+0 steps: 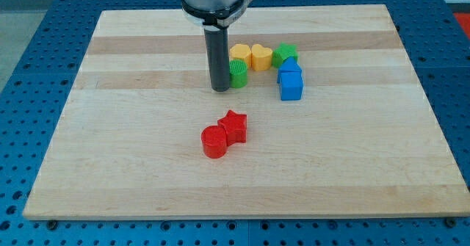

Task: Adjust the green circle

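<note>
The wooden worktop [147,165] lies flat on a blue table with holes [29,70]. The dark rod comes down from the view's top, and my tip [220,89] sits on the wood right at the left side of the green circle [239,74]. They look like they touch, and the rod hides part of that block. This arm has no fingers, so nothing is being held. The green circle is a bit above the middle of the board. Just behind it, toward the view's top, is a yellow block with flat sides [240,53], and next to that, to the view's right, is a yellow heart [261,56]. A green star [285,53] sits right of the heart. Under the star are two blue blocks close together, a smaller blue block [290,65] and a blue cube [291,86] below it. These six blocks make a tight little bunch. Well apart from them, toward the view's bottom, a red star [234,125] touches a red circle [214,141] at its lower left.
</note>
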Controlling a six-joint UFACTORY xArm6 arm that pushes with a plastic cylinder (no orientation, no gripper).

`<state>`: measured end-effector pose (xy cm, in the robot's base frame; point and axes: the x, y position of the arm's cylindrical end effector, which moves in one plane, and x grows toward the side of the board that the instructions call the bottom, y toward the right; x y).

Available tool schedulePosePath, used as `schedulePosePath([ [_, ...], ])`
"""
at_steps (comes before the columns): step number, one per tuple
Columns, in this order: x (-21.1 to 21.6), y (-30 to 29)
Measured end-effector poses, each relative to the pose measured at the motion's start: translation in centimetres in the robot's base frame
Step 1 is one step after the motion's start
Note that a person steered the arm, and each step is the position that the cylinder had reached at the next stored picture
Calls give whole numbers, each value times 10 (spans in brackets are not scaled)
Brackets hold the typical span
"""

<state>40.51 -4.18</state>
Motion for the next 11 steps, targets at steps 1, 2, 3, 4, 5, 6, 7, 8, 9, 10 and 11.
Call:
schedulePosePath([
  [1, 0, 0],
  [2, 0, -7],
  [3, -1, -21],
  [4, -7, -21],
  [5, -13, -21],
  [6, -13, -17],
  [7, -13, -12],
  [8, -13, -4],
  [9, -13, -4],
  [10, -13, -4],
  [11, -13, -2],
])
